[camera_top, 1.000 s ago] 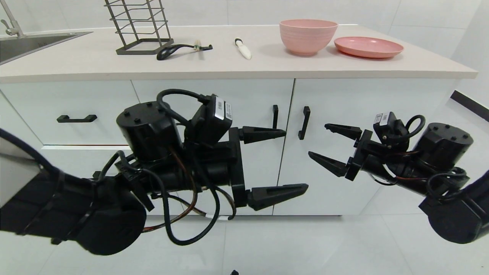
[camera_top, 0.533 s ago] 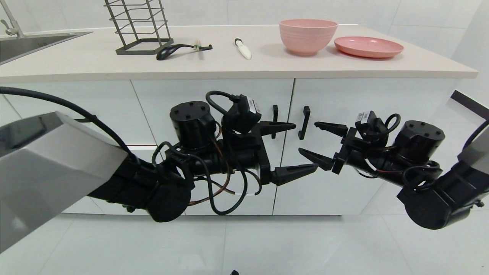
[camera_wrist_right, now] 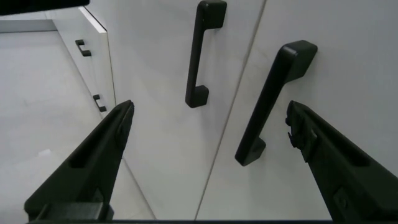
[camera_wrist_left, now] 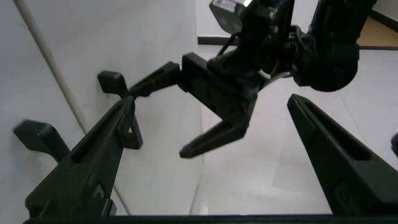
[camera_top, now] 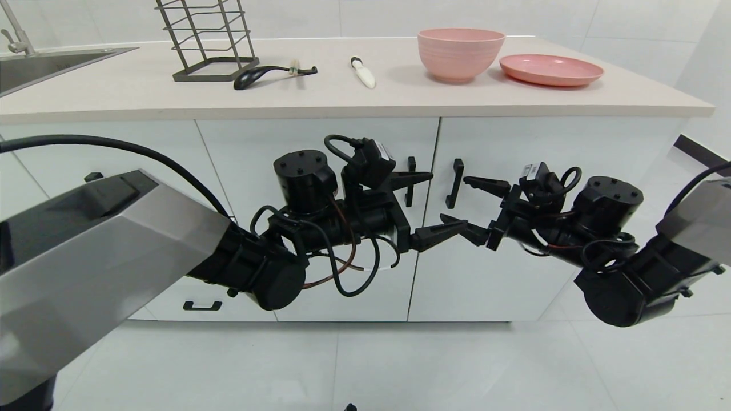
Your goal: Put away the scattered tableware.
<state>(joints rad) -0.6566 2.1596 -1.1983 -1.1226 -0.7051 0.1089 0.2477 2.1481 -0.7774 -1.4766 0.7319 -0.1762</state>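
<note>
The pink bowl (camera_top: 461,54), the pink plate (camera_top: 551,69), the black spoon (camera_top: 268,76) and the small white tool (camera_top: 364,72) are all seen lying on the worktop (camera_top: 342,100), well above the left claw (camera_top: 447,200) and the right claw (camera_wrist_right: 210,109). Nothing is judged to be put away yet. Both claws are held wide open with nothing gripped, tips nearly met, just beside the cupboard handles (camera_top: 455,182) — so every piece is left to be picked up.

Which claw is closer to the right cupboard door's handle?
Right. The right gripper points straight at that handle, open and close; the left gripper, also open, has one finger by the left door's handle.
</note>
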